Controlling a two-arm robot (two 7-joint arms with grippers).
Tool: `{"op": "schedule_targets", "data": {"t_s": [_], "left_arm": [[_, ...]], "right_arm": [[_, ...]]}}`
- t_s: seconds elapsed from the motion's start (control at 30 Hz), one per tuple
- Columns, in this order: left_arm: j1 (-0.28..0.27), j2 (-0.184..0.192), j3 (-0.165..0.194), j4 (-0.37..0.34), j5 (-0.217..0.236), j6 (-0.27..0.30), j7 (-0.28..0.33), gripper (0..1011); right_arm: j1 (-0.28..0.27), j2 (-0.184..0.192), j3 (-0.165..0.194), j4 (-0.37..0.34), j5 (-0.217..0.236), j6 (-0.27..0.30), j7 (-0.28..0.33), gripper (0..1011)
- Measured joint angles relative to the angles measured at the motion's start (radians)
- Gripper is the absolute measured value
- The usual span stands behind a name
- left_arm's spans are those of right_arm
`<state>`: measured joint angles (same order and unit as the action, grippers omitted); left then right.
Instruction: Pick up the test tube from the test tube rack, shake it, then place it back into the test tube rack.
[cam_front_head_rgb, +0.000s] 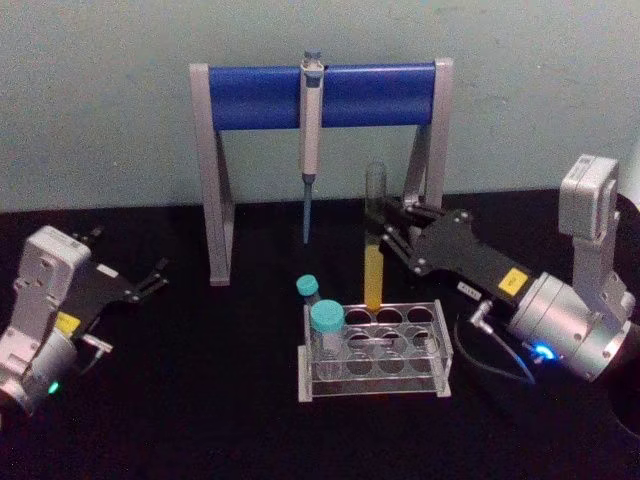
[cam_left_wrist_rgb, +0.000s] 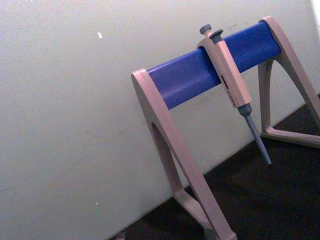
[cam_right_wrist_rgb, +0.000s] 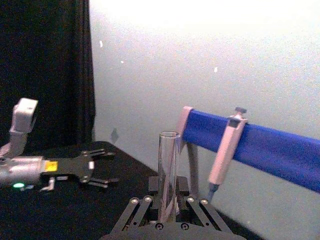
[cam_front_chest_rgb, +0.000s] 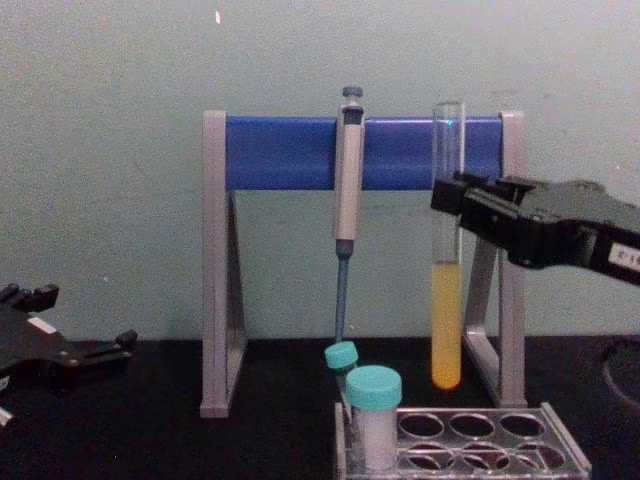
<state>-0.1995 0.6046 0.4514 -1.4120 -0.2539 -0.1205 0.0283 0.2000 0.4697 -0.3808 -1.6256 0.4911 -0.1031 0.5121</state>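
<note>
The test tube (cam_front_head_rgb: 374, 240) (cam_front_chest_rgb: 447, 300) (cam_right_wrist_rgb: 169, 170) is a tall clear tube with yellow-orange liquid in its lower part. It stands upright, and my right gripper (cam_front_head_rgb: 385, 225) (cam_front_chest_rgb: 445, 205) (cam_right_wrist_rgb: 167, 210) is shut on its upper half. In the chest view its round bottom hangs just above the back row of the test tube rack (cam_front_head_rgb: 440, 375) (cam_front_chest_rgb: 565, 455), a low clear rack with round holes. My left gripper (cam_front_head_rgb: 155, 278) (cam_front_chest_rgb: 85, 318) (cam_right_wrist_rgb: 115, 167) rests open and holds nothing, low at the far left.
Behind the rack stands a grey stand with a blue bar (cam_front_head_rgb: 260, 97) (cam_left_wrist_rgb: 190, 82) (cam_front_chest_rgb: 290, 152), and a pipette (cam_front_head_rgb: 310, 140) (cam_left_wrist_rgb: 232, 85) (cam_front_chest_rgb: 346, 190) hangs from it. Two teal-capped vials (cam_front_head_rgb: 326, 330) (cam_front_chest_rgb: 373, 405) sit at the rack's left end. A cable (cam_front_head_rgb: 490, 360) lies right of the rack.
</note>
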Motion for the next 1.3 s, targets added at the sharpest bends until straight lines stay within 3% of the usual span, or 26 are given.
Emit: {"op": "schedule_targets", "data": {"t_s": [0.37,0.93,1.3], "left_arm": [[0.000,0.000,0.000,0.000,0.000,0.000,0.000,1001],[0.000,0.000,0.000,0.000,0.000,0.000,0.000,1001],[0.000,0.000,0.000,0.000,0.000,0.000,0.000,1001]], "right_arm": [[0.046,-0.018,0.014,0.050,-0.016,-0.006,-0.008,226],[0.060,-0.031,0.015,0.071,-0.021,0.000,-0.007,226],[0.018,0.000,0.047,0.023,-0.029,0.013,-0.033,226]]}}
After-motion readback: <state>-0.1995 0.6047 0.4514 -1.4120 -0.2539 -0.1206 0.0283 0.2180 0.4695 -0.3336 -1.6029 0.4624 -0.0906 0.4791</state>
